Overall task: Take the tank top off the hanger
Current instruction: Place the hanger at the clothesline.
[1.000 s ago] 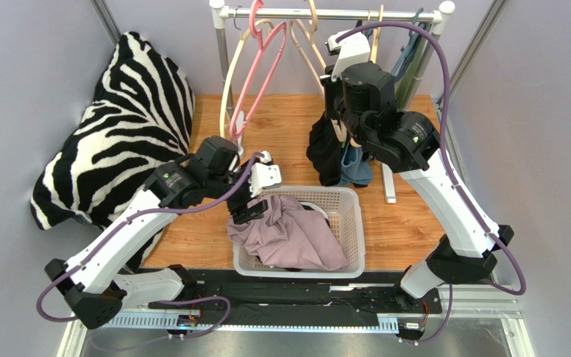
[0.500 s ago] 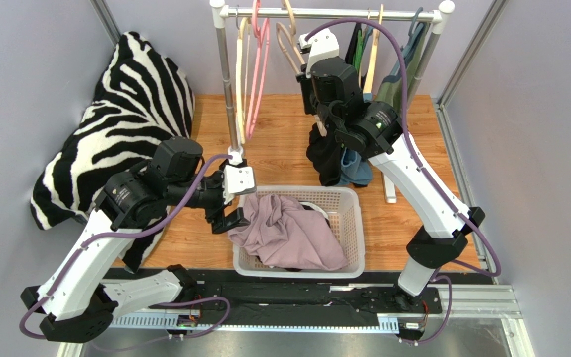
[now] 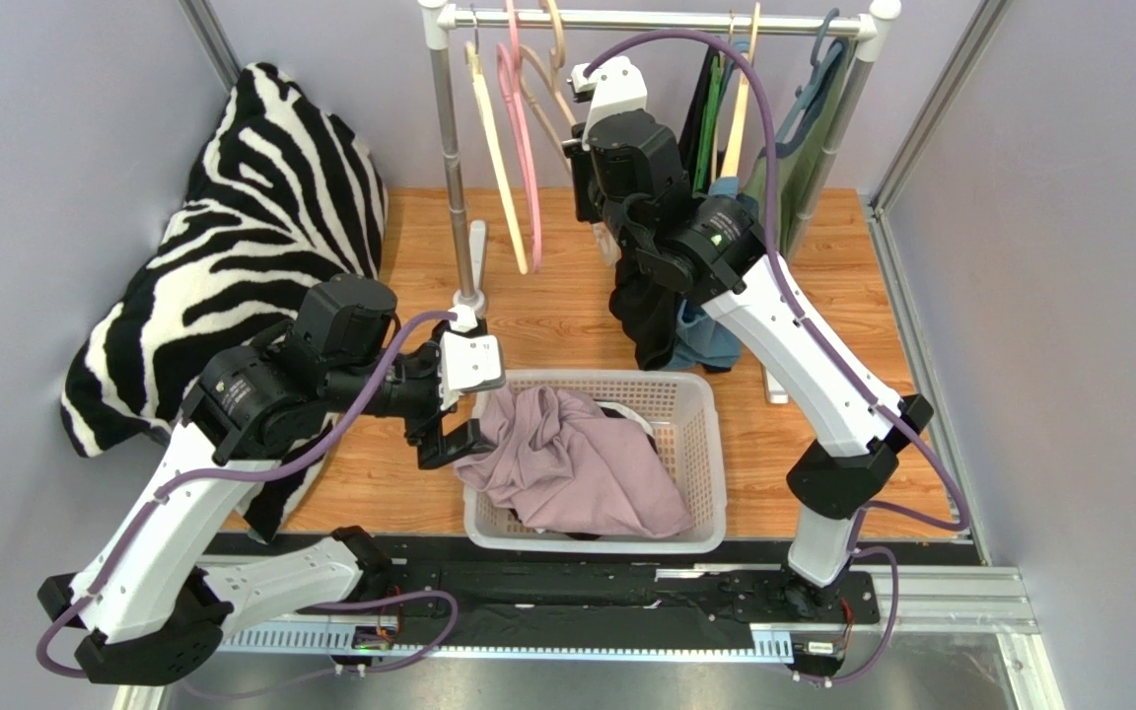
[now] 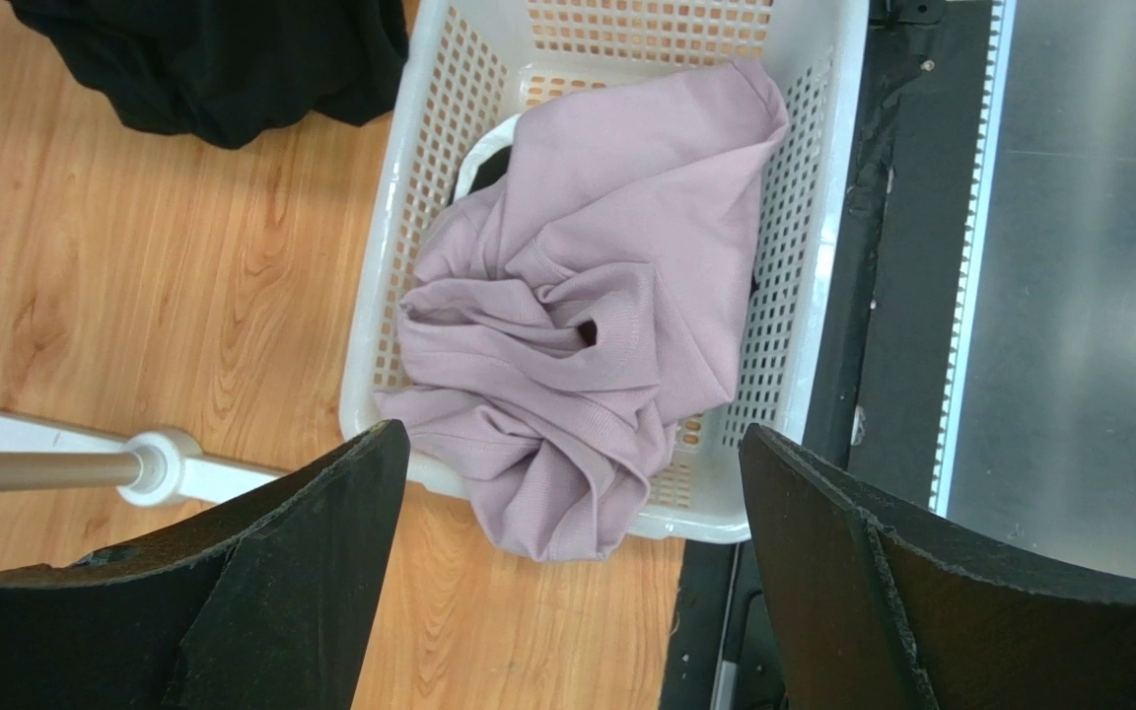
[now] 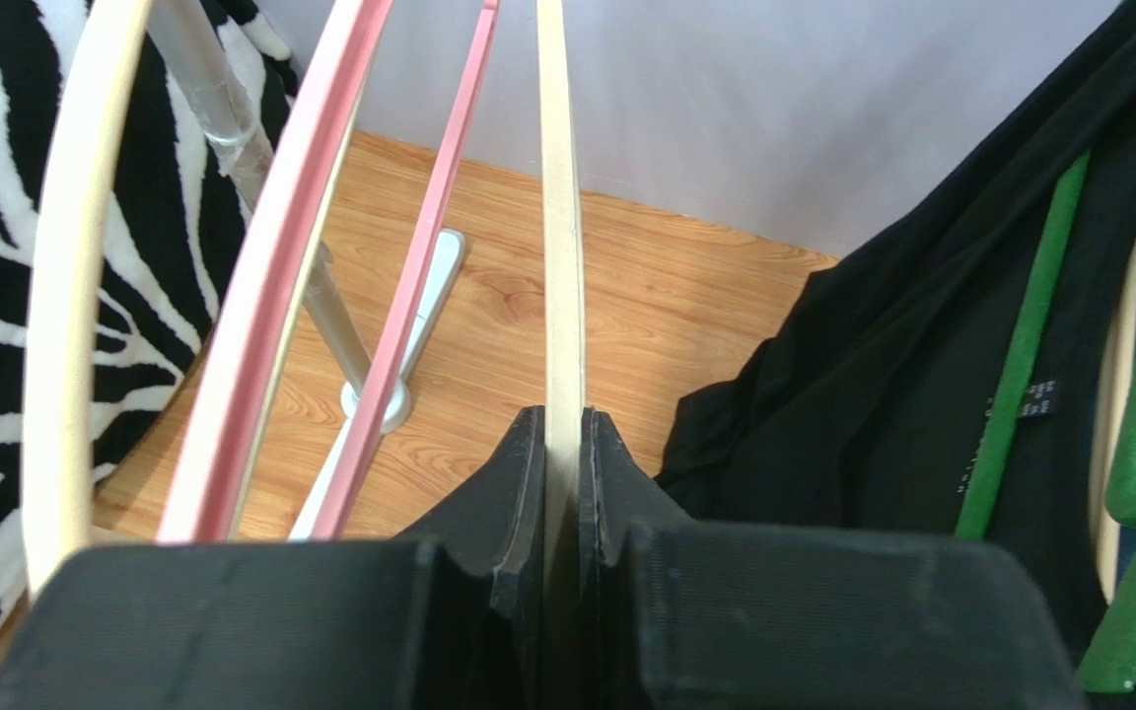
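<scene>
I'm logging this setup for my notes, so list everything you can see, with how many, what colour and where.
table: one, light wood, under everything
clothes rack: one, silver, back of table
held hanger: one, cream, on the rail
other bare hangers: two, cream and pink, left of it
green hanger: at least one, against the black garment
black garment: one, hanging at right
blue garment: one, beside the black one
basket: one, white, front of table
mauve garment: one, crumpled in basket
cushion: one, zebra print, left side
left fingers: black, open, above basket's edge
right fingers: black, shut on held hanger
</scene>
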Robot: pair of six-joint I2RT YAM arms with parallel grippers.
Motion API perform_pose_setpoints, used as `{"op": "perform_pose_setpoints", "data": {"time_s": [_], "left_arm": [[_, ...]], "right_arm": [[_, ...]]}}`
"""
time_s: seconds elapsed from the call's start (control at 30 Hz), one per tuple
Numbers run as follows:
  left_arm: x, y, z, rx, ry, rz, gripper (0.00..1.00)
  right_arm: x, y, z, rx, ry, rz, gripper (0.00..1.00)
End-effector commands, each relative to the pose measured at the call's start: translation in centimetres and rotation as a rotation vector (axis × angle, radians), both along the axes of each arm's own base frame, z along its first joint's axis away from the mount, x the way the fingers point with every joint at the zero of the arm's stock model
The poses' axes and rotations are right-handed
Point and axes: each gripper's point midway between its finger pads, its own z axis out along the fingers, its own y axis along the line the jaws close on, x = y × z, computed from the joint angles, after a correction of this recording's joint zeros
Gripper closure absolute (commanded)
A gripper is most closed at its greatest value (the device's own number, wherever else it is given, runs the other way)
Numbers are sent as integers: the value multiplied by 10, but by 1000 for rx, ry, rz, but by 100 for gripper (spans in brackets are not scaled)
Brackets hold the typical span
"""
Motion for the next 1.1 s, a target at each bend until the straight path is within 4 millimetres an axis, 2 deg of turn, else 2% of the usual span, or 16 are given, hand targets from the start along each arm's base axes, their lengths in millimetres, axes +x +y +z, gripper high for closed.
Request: {"op": "perform_pose_setpoints", "data": {"time_s": [0.0, 0.07, 0.1, 0.2, 0.23, 0.33, 0.4, 0.43, 0.47, 0.5, 0.6, 0.83, 0.97, 1.07], "left_arm": [[4, 0, 6, -19, -48, 10, 9], [5, 0, 7, -21, -49, 11, 9], [5, 0, 7, -22, -48, 13, 9], [8, 0, 9, -22, -57, 24, 9], [9, 0, 9, -21, -57, 29, 9], [10, 2, 9, -17, -66, 42, 9], [13, 3, 9, -10, -69, 55, 9], [13, 3, 9, -11, -70, 55, 9], [13, 4, 9, -10, -71, 55, 9], [13, 3, 9, -11, -67, 55, 9], [14, 2, 8, -12, -61, 57, 9], [15, 1, 8, -13, -57, 64, 9], [17, 1, 4, -4, -53, 66, 9], [18, 0, 3, -4, -52, 69, 9]], "right_arm": [[-5, 6, 10, 57, -4, 20, 85], [-9, 9, 14, 72, -8, 46, 76], [-11, 9, 19, 82, -16, 56, 62], [-22, 4, 36, 88, -41, 91, 47], [-28, -4, 44, 82, -56, 94, 46], [-35, -27, 51, 52, -73, 46, 43], [-47, -54, 66, 53, -108, 6, 42], [-47, -60, 58, 39, -95, -5, 42], [-55, -72, 67, 55, -112, -11, 42], [-56, -79, 67, 54, -113, -25, 42], [-57, -97, 57, 40, -94, -56, 42], [-45, -111, 36, 83, -25, -54, 40], [-45, -110, 40, 92, -32, -37, 40], [-44, -108, 50, 107, -52, -30, 40]]}}
